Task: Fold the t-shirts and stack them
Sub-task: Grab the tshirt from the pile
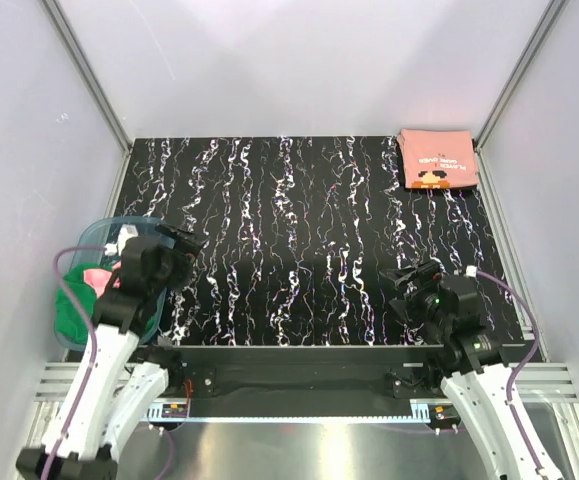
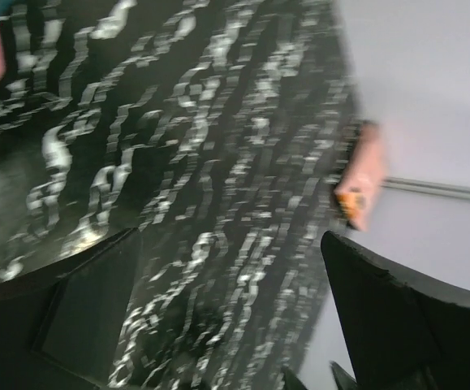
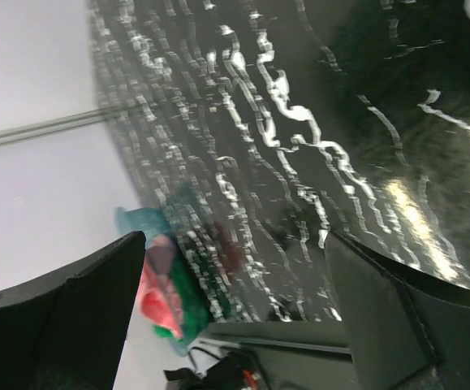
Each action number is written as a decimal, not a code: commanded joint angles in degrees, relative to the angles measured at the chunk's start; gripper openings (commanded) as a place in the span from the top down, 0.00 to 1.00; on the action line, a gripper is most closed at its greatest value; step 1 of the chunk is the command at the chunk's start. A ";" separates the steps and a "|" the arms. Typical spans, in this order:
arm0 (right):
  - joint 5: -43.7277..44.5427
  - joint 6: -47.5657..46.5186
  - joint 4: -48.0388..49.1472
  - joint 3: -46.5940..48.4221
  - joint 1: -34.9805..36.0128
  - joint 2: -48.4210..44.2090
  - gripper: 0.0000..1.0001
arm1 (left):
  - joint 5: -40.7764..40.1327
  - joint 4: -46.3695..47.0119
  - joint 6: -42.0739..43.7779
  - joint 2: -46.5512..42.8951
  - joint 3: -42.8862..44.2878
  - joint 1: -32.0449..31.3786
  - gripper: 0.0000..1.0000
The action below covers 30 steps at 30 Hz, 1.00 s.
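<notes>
A salmon t-shirt [image 1: 437, 158] with white lettering and a small dark-and-orange print lies folded at the table's far right corner; in the left wrist view the salmon t-shirt [image 2: 363, 183] is a blurred strip by the wall. A bright pink t-shirt [image 1: 94, 277] lies bunched in a teal basket [image 1: 104, 232] at the left edge, and the pink t-shirt [image 3: 155, 296] also shows in the right wrist view. My left gripper [image 1: 187, 240] hovers open beside the basket, its fingers [image 2: 88, 309] empty. My right gripper [image 1: 407, 274] stands open over the near right of the table, holding nothing.
Green cloth [image 1: 72, 312] fills the basket next to the pink tee. The black marbled table [image 1: 299, 220] is boxed in by white walls with metal frame rails [image 1: 89, 75]. Purple cables [image 1: 514, 300] run along both arms.
</notes>
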 commanded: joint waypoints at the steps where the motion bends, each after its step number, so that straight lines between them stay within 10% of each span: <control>1: 5.73 -5.26 -11.24 6.67 -0.23 4.83 0.00 | -3.98 -14.48 3.42 7.96 7.59 0.13 0.01; 10: -4.61 -16.57 -10.86 13.18 -0.23 10.27 0.00 | 0.42 -13.61 14.06 7.55 11.57 15.41 0.01; 16: -7.26 -29.20 -18.75 21.43 -0.05 32.07 0.00 | -22.25 -27.77 5.54 15.72 18.16 17.35 0.01; 26: -7.26 -33.72 -18.86 22.85 -0.14 35.26 0.00 | -21.12 -31.46 -3.43 30.65 18.69 22.53 0.10; 29: -6.82 -35.03 -18.60 23.99 -0.14 33.58 0.00 | -20.59 -29.80 -2.12 34.78 20.53 24.55 0.33; 30: -6.47 -35.82 -18.60 24.26 -0.14 33.58 0.00 | -20.42 -29.79 -1.85 35.59 21.23 25.00 0.55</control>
